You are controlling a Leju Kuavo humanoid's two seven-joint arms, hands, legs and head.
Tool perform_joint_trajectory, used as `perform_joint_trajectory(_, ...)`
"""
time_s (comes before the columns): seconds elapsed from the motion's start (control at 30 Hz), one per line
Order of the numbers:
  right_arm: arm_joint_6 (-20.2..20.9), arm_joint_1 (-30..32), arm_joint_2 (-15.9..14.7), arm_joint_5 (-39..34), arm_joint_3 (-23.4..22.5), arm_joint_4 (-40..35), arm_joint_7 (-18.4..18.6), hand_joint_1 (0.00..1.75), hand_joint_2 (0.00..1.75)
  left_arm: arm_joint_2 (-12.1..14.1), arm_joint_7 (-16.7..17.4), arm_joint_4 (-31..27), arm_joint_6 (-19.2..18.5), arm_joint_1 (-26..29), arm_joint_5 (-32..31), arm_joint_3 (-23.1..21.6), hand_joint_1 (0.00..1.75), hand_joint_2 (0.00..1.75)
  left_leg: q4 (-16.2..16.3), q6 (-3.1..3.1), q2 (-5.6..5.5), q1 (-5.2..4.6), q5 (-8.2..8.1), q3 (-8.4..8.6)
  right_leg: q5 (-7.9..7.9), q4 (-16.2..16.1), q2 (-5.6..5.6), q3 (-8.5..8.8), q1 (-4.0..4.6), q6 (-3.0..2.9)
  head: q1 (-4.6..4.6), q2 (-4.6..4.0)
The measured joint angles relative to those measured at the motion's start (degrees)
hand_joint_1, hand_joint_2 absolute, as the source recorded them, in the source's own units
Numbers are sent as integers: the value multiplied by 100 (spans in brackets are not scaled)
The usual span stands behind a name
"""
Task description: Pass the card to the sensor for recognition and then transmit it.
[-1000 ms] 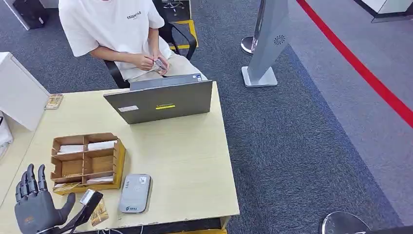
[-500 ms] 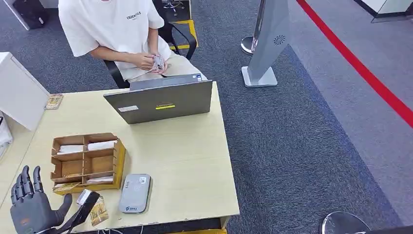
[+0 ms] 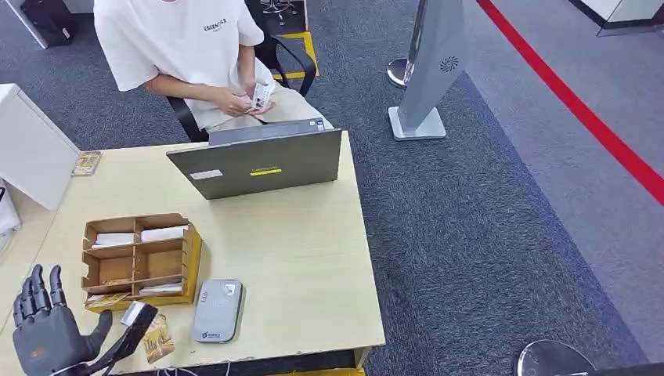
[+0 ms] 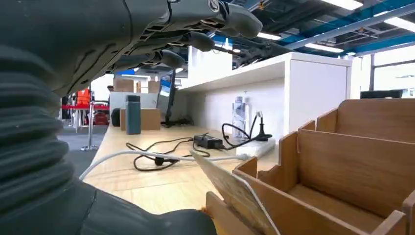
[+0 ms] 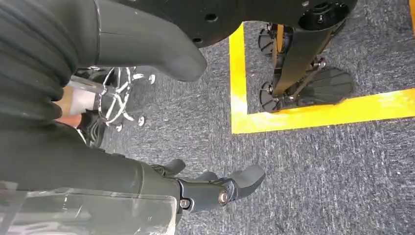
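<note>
Left hand (image 3: 47, 333) hovered at the tabletop (image 3: 297, 258) corner, fingers spread, holding nothing. Card (image 3: 159, 342) lay just beside its thumb; grey sensor (image 3: 217, 311) beyond that. Right hand (image 5: 215, 188) hung over carpet, fingers loosely apart, empty.

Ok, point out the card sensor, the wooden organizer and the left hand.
card sensor (image 3: 217, 311), head view, middle of its grey top.
wooden organizer (image 3: 193, 252), head view, right side wall.
left hand (image 3: 47, 339), head view, palm.
</note>
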Motion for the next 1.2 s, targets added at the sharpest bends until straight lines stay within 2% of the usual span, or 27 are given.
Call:
perform_joint_trajectory(0.17,4,-1,0,0,-4,0,0,0,175,0,28,2,0,-26,-7,0,0,175,0,0,0,0,0,0,0,0,0,0,0,0,0,0)
perform_joint_trajectory(0.2,4,-1,0,0,-4,0,0,0,175,2,52,2,0,-28,-7,0,175,175,0,0,0,0,0,0,0,0,0,0,0,0,0,0)
perform_joint_trajectory(0.4,2,-3,0,15,-9,0,0,0,175,101,310,96,0,-10,109,-136,175,175,0,0,0,0,0,0,0,0,0,0,0,0,0,0)
perform_joint_trajectory(0.53,13,-5,0,24,-13,0,-2,0,175,197,321,216,0,13,207,-282,175,175,0,0,0,0,0,0,0,0,0,0,0,0,2,0)
perform_joint_trajectory(0.63,11,-6,2,24,-13,2,-7,0,175,336,743,269,0,79,384,-530,175,175,0,0,1,0,0,0,0,0,2,-1,0,0,0,0)
perform_joint_trajectory(0.67,13,-6,2,24,-13,2,-7,0,175,389,791,289,0,97,433,-636,175,175,0,0,0,0,0,0,0,0,1,0,0,0,0,0)
perform_joint_trajectory(0.83,20,-14,4,24,-15,2,-7,0,175,518,787,380,7,107,529,-855,175,175,0,0,-1,0,0,-1,0,0,-2,0,0,0,0,0)
perform_joint_trajectory(1.2,17,-16,4,35,-50,2,-9,0,175,640,767,656,61,94,713,-992,175,175,0,0,-1,0,0,0,0,0,-3,0,0,0,0,0)
